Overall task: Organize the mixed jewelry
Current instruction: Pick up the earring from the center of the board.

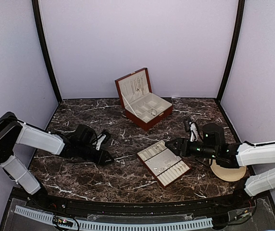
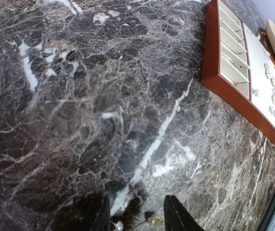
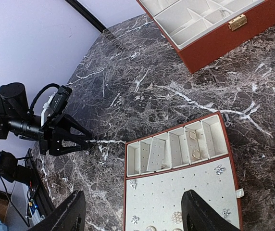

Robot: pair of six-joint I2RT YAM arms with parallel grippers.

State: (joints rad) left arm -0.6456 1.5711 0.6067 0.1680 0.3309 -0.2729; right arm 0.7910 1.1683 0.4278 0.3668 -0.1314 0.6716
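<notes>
Small jewelry pieces lie in a flat red-brown tray with cream lining [image 1: 164,164]: sparkly studs [image 3: 219,169] on its perforated pad and two thin rings [image 3: 193,144] in a slot. My right gripper [image 3: 133,197] is open and empty, hovering at the tray's right side. My left gripper [image 2: 137,219] is open, low over the marble left of the tray [image 1: 109,159]. Between its fingers lie a small gold disc [image 2: 154,220] and a pearl-like stud [image 2: 118,225] on the table; I cannot tell if they touch the fingers.
An open red-brown jewelry box [image 1: 144,98] stands at the back centre, with fine chains hanging in its lid and a small piece in a compartment. A round beige plate [image 1: 229,172] lies under my right arm. The table is dark veined marble [image 1: 104,115].
</notes>
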